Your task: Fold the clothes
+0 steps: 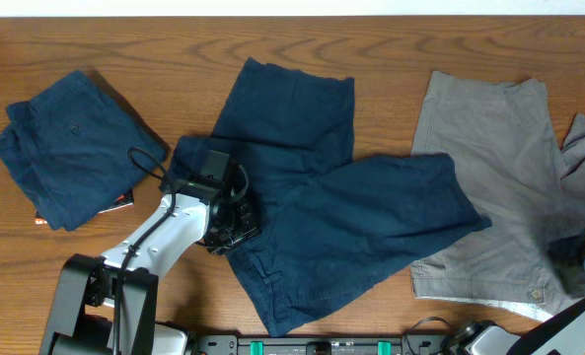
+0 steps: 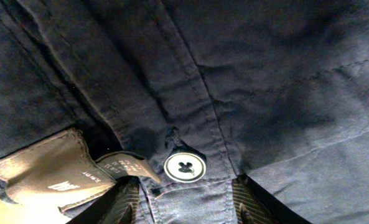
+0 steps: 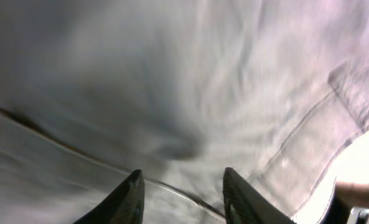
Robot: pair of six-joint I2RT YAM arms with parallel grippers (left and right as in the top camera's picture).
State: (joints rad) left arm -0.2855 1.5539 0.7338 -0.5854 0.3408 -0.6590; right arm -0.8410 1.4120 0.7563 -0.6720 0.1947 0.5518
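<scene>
Left pincer [image 2: 183, 190] is straddling the waistband of the navy shorts [image 1: 331, 207], spread on the worktop [image 1: 391, 39], fingers apart: grasp step, not yet closed. Right pincer [image 3: 181, 183] is hanging apart over the grey shorts [image 1: 489, 148]. Next is probably needing a clamp beside the button [image 2: 185, 167], then a fold across.

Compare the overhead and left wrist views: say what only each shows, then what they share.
Only overhead: the folded navy shorts at the left, the grey shorts at the right, the wooden table, and the right gripper over the grey cloth. Only left wrist: a white button on the waistband and a tan label beside it. Both: the spread navy shorts and the left gripper, open, with its fingers on either side of the waistband.
</scene>
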